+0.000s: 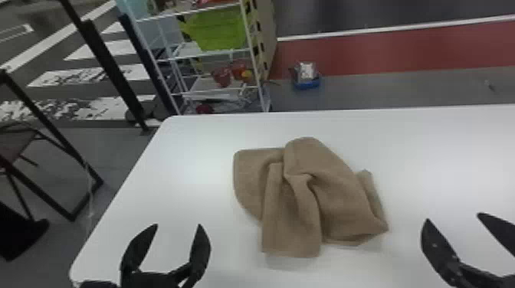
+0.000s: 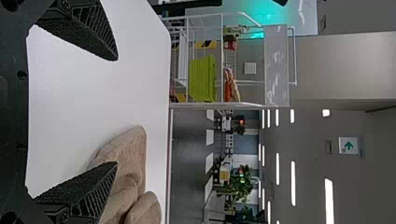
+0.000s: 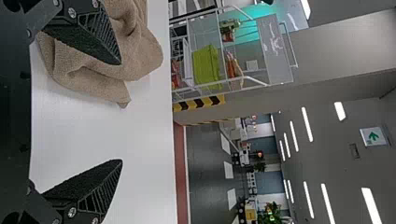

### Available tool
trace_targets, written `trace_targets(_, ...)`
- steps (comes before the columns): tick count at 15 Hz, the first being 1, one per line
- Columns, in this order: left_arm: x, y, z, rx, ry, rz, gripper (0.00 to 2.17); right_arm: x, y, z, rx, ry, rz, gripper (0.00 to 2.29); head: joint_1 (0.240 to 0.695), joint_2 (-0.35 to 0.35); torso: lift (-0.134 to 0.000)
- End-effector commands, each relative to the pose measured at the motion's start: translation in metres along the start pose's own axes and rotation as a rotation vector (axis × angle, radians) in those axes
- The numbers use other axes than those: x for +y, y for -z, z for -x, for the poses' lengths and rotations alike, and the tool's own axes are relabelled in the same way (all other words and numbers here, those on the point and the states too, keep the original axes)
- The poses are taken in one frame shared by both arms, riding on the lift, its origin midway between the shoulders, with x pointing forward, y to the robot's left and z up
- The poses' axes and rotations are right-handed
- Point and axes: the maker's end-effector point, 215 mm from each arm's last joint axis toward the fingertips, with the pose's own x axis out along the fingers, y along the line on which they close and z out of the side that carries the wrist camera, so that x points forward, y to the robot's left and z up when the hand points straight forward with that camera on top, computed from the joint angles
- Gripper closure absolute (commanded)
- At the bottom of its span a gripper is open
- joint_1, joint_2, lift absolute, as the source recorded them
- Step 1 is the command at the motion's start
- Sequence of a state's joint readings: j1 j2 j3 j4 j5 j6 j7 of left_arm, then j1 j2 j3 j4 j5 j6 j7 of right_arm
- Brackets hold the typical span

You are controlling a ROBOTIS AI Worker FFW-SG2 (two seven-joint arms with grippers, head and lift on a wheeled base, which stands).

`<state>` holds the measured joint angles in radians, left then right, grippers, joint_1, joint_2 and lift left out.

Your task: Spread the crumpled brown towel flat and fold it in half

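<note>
Brown towel (image 1: 341, 191) first, in the head view: it lies crumpled on the white table (image 1: 172, 180), between the two pincers and farther off than both. A rounded flap spreads at its left, a thick fold runs from the far side toward the near right, and a straight-edged panel reaches nearest. At the right, a smaller layer pokes out from underneath. The left pincer (image 1: 177, 226) is at the near left, the right pincer (image 1: 453, 217) at the near right; both are wide apart and empty, neither one touching the cloth. Beyond the far edge of the table, toward the left, stands a white wire rack (image 1: 253, 57) with a green basket (image 1: 216, 30) on it.

In the left wrist view, the left pincer (image 2: 115, 111) has its fingers spread wide, white tabletop between them. One finger covers part of the towel's soft, rounded folds.

In the right wrist view, the right pincer (image 3: 121, 112) is just as widely parted. Behind one finger the towel shows bunched, with a small pointed corner sticking out.
</note>
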<state>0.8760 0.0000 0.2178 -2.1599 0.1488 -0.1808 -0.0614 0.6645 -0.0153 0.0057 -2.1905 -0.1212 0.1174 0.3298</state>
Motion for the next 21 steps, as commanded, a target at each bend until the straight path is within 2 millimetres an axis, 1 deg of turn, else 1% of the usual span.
trace_targets(1,0.0001,0.0004,0.0006,0.001,-0.002,0.002,0.08,-0.0004,0.0,0.0005,-0.001,0.001,-0.001,0.14,0.695,0.283,-0.134)
trace_targets(21,-0.0034,-0.0013,-0.0002,-0.003,0.004,0.001,0.08,-0.0006,-0.0023,-0.0008,-0.006,0.0,-0.002,0.14,0.695,0.277,-0.134)
